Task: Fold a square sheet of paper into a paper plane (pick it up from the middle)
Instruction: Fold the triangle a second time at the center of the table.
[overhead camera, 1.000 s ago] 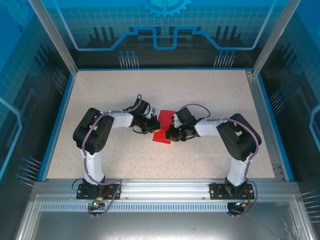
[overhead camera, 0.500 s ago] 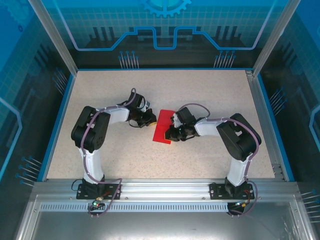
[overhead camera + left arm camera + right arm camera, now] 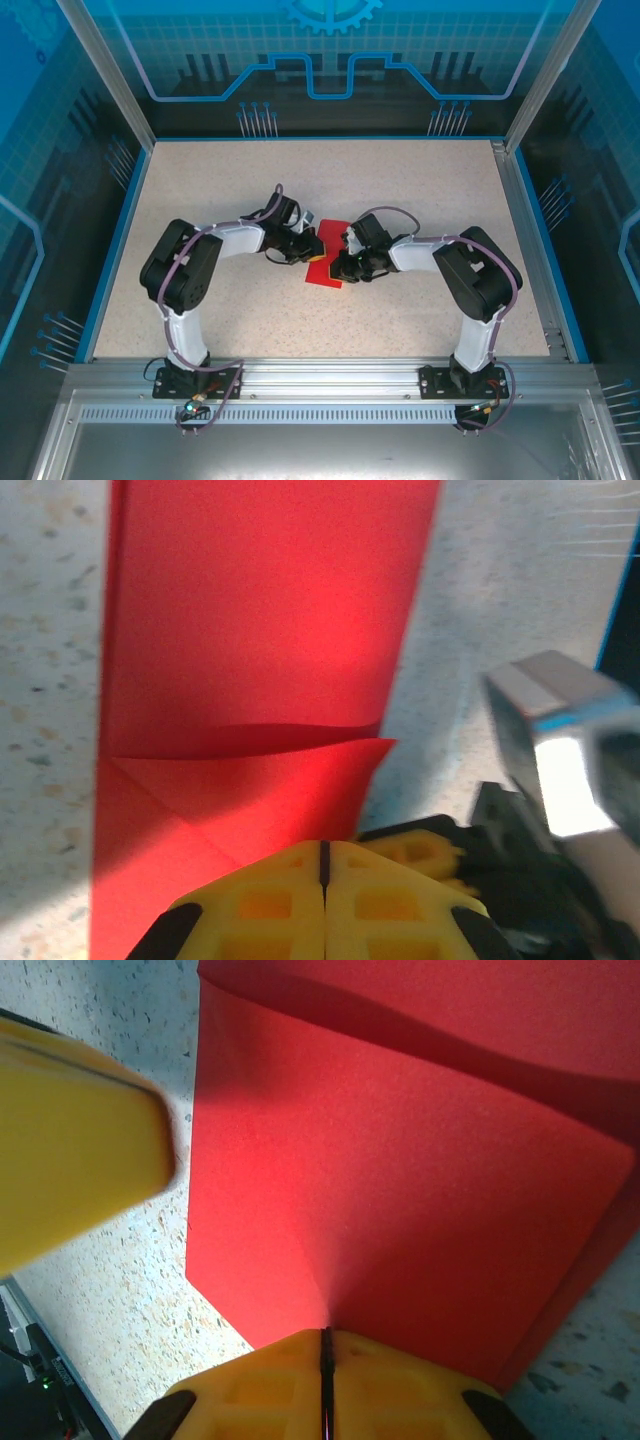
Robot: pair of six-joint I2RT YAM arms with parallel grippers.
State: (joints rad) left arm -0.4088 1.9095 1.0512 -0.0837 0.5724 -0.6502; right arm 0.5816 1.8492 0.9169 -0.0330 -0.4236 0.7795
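On the speckled table (image 3: 420, 190), near its middle, the red sheet of paper (image 3: 320, 272) is lying partly folded, one flap overlapping. The right gripper (image 3: 336, 266), fingers pressed fully together, is touching its nearer right edge. Just beyond, the left gripper (image 3: 308, 248), likewise closed, is holding its tips just above the sheet's far-left part.

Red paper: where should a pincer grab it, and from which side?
Probably the loose flap edge across the red paper, slid under from its open side: there it bows off the layer beneath; elsewhere it lies flat on the table.
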